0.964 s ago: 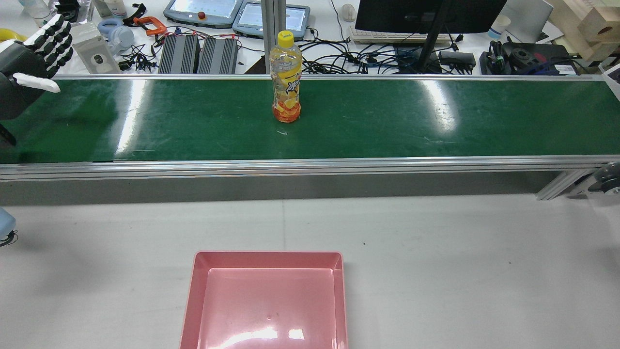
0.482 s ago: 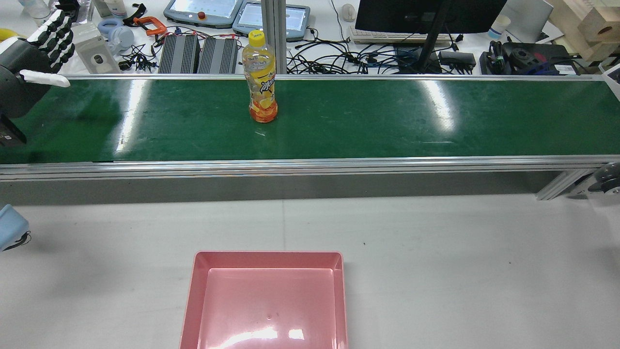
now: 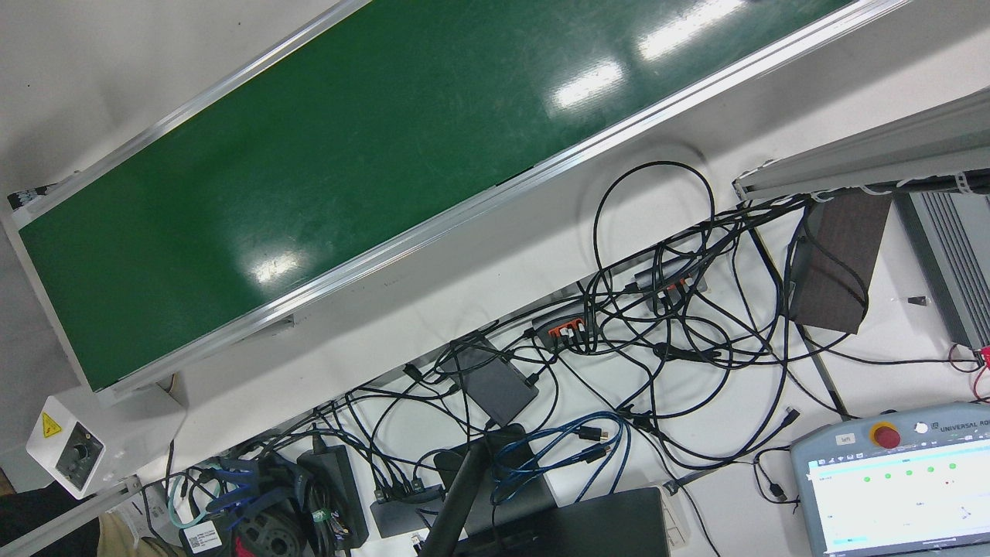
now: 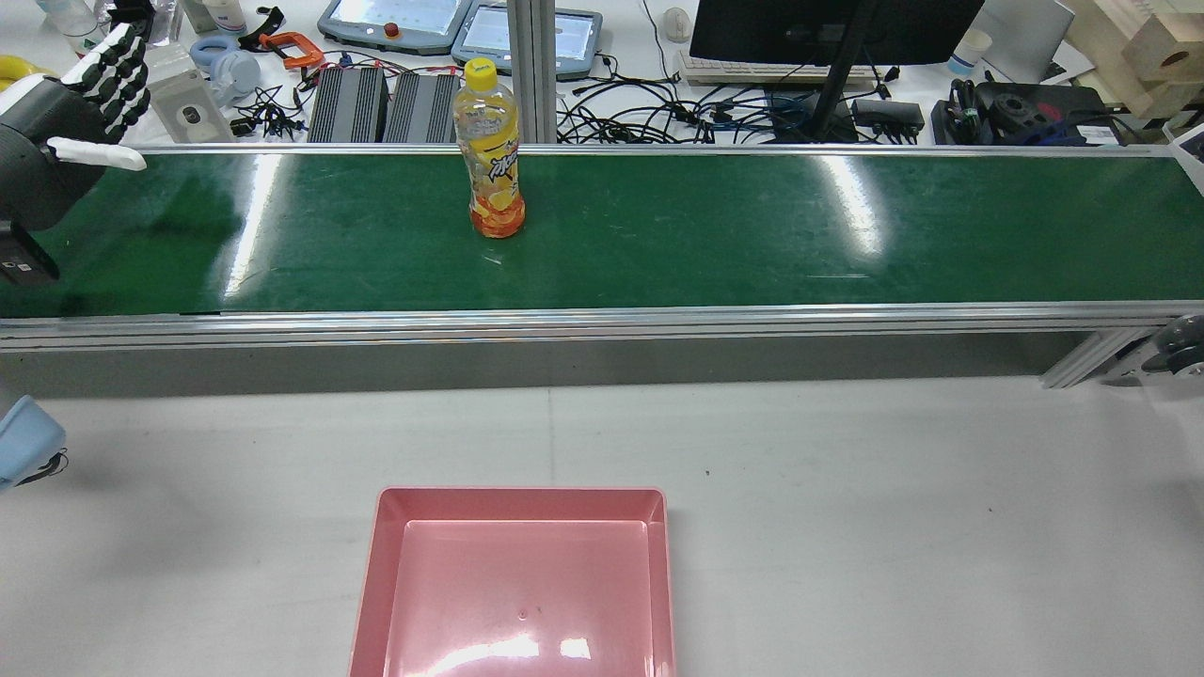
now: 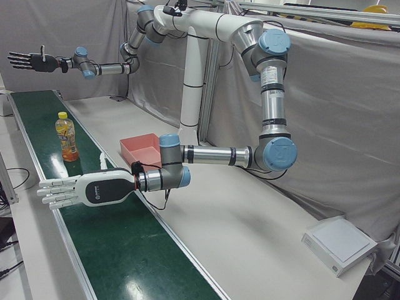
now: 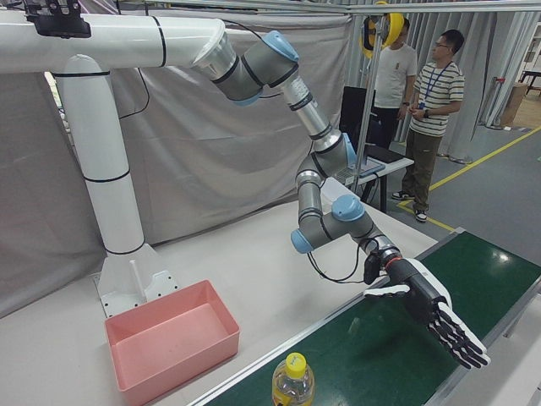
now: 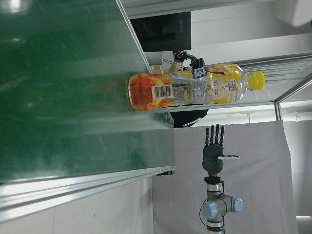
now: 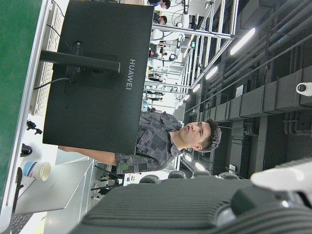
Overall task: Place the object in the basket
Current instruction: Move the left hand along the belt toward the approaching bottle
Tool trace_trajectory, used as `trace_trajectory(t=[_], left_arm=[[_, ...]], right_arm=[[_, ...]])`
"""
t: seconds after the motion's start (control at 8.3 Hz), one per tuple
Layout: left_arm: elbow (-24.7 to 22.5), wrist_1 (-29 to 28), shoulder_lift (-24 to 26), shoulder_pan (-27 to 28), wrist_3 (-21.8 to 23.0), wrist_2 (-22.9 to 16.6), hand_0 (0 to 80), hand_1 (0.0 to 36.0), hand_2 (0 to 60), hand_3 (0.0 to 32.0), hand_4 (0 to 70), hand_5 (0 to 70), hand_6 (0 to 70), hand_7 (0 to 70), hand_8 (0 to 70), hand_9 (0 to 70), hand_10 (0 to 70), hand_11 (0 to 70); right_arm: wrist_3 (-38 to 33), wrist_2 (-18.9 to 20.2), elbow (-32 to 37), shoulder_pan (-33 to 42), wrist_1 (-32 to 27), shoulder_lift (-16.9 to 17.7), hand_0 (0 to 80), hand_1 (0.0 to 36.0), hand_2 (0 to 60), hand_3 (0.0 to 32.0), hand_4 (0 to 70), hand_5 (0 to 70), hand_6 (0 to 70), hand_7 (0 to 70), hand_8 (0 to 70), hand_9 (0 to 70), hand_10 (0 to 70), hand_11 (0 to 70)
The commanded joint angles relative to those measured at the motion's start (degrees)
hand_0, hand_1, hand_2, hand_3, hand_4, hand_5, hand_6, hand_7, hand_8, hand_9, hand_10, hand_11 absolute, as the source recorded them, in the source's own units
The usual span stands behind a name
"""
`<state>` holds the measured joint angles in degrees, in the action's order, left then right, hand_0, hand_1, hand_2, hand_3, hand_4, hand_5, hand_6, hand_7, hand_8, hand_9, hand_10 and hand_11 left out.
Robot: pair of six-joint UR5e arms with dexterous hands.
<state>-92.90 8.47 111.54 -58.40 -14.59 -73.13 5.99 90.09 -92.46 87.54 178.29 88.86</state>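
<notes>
A yellow-capped orange drink bottle (image 4: 494, 160) stands upright on the green conveyor belt (image 4: 752, 235). It also shows in the left-front view (image 5: 65, 136), the right-front view (image 6: 292, 385) and the left hand view (image 7: 195, 87). The empty pink basket (image 4: 381, 564) sits on the white table in front of the belt. My left hand (image 4: 56, 122) is open over the belt's left end, fingers spread, well left of the bottle (image 5: 81, 190) (image 6: 431, 309). My right hand (image 5: 28, 60) is open and held high far beyond the bottle (image 7: 214, 153).
Behind the belt a desk holds a monitor (image 4: 828, 28), teach pendants (image 4: 395, 21) and tangled cables (image 3: 657, 325). Two people (image 6: 423, 85) stand past the belt's left end. A white box (image 5: 340, 240) lies on the table's edge.
The bottle has travelled left along the belt toward my left hand. My left hand has shifted slightly to the right and stays open.
</notes>
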Motion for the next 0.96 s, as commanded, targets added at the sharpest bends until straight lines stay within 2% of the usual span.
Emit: trace_trajectory(t=[0.0,0.48,0.84], left_arm=[[0.0,-3.98,0.0,0.57,-0.44,-0.26,59.2,9.7,0.0,0.0,0.0,3.5,0.0,0.0,0.0,0.0,0.0,0.0],[0.27,-5.66,-0.09,2.94,-0.7,-0.26,57.9,9.1,0.0,0.0,0.0,3.2,0.0,0.0,0.0,0.0,0.0,0.0],[0.09,-2.86,0.08,3.12,-0.7,-0.53,59.8,10.1,0.0,0.0,0.0,6.4,0.0,0.0,0.0,0.0,0.0,0.0]], right_arm=[[-0.02,0.0,0.0,0.0,-0.05,0.0,0.0,0.0,0.0,0.0,0.0,0.0,0.0,0.0,0.0,0.0,0.0,0.0],[-0.02,0.0,0.0,0.0,-0.05,0.0,0.0,0.0,0.0,0.0,0.0,0.0,0.0,0.0,0.0,0.0,0.0,0.0],[-0.02,0.0,0.0,0.0,-0.05,0.0,0.0,0.0,0.0,0.0,0.0,0.0,0.0,0.0,0.0,0.0,0.0,0.0]])
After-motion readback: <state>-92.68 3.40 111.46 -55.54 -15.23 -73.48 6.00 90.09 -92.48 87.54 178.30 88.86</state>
